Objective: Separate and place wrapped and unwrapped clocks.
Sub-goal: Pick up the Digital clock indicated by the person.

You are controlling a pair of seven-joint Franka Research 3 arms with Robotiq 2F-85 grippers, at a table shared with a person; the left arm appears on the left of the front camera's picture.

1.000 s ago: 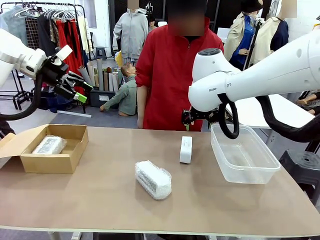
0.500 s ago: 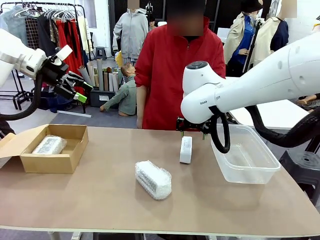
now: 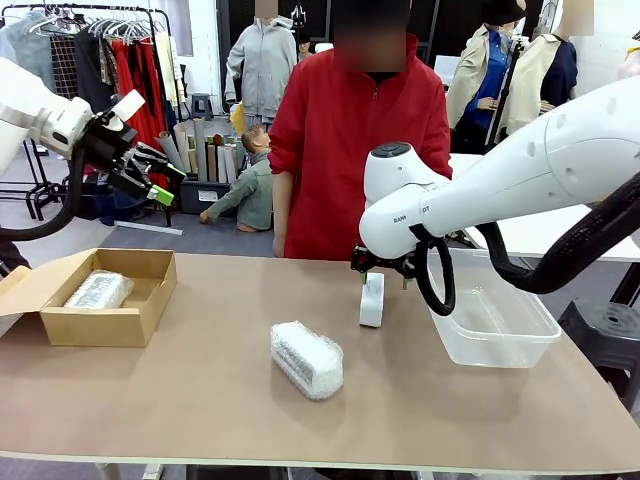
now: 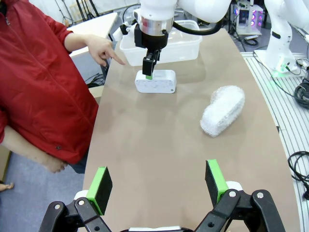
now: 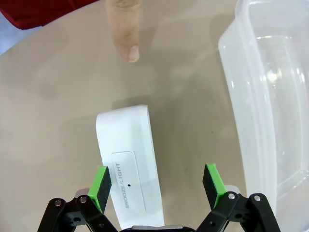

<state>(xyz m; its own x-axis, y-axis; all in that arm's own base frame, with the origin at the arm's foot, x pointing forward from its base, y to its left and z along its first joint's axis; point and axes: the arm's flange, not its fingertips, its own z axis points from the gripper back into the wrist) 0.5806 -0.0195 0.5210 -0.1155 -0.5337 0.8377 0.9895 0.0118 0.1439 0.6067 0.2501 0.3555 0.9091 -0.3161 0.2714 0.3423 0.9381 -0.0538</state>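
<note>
The bare white clock (image 3: pixel 371 299) stands on edge mid-table, just left of the clear tub (image 3: pixel 520 345). My right gripper (image 3: pixel 383 277) hangs open directly above it. In the right wrist view the clock (image 5: pixel 129 164), its top marked SNOOZE/LIGHT, lies nearer the left finger of the open gripper (image 5: pixel 157 186). A bubble-wrapped clock (image 3: pixel 306 359) lies in the middle of the table. Another wrapped clock (image 3: pixel 98 290) rests in the cardboard box (image 3: pixel 152 300). My left gripper (image 3: pixel 164 183) is open, raised high above the box, holding nothing.
A person in a red top stands at the far edge. Their hand (image 4: pixel 104 48) points a finger (image 5: pixel 126 29) at the table just beyond the bare clock (image 4: pixel 155 81). The tub (image 5: pixel 270 96) sits close beside my right gripper's fingers.
My right arm has come down over the bare clock. The left arm and the clocks have stayed put.
</note>
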